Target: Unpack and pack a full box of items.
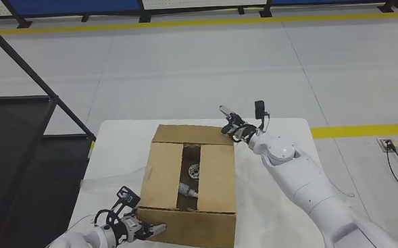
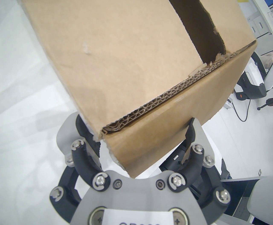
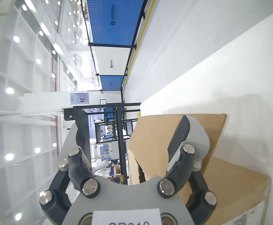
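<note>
Cardboard box (image 1: 162,176) (ajar), L gripper (image 2: 137,121) wide astride near corner, R gripper (image 3: 130,125) wide at far corner

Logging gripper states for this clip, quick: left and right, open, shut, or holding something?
Left gripper: open, straddling a near corner of the box, holding nothing.
Right gripper: open, empty, at the box's far corner.

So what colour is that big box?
The box is plain brown cardboard, best seen in the left wrist view.
</note>
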Tool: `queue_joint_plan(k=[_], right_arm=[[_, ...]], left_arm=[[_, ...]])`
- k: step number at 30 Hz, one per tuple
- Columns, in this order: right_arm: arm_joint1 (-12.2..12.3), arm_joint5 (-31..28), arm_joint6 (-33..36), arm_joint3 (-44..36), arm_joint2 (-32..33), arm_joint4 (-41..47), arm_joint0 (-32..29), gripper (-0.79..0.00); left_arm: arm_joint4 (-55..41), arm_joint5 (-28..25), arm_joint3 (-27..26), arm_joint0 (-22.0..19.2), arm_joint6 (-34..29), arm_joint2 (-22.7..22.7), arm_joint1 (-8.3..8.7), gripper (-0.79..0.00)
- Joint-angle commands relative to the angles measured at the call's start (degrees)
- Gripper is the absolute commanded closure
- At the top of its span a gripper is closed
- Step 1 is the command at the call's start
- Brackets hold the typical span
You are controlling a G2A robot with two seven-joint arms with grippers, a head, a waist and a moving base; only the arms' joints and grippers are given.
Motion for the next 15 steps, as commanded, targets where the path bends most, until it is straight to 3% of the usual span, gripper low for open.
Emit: queue_joint_plan(k=[1,7,12,15], right_arm=[[0.4,-3.5,2.5,-0.6,1.5,1.4,-0.9,-0.785],[2.4,-11.5,16.8,-4.7,6.8,7.4,-4.6,-0.785],[4.2,-11.1,26.0,-9.0,10.5,10.0,-7.6,-0.785],[4.4,-10.6,26.5,-9.3,11.1,10.4,-7.9,-0.785]], left_arm=[[-0.1,0.1,0.0,-0.3,0.1,0.4,-0.03,-0.785],[-0.2,0.4,-0.4,-1.4,0.0,1.9,-0.14,-0.785],[-0.1,0.8,-0.7,-2.4,-0.2,3.1,-0.24,-0.785],[-0.2,0.8,-0.7,-2.7,-0.3,3.5,-0.27,-0.785]])
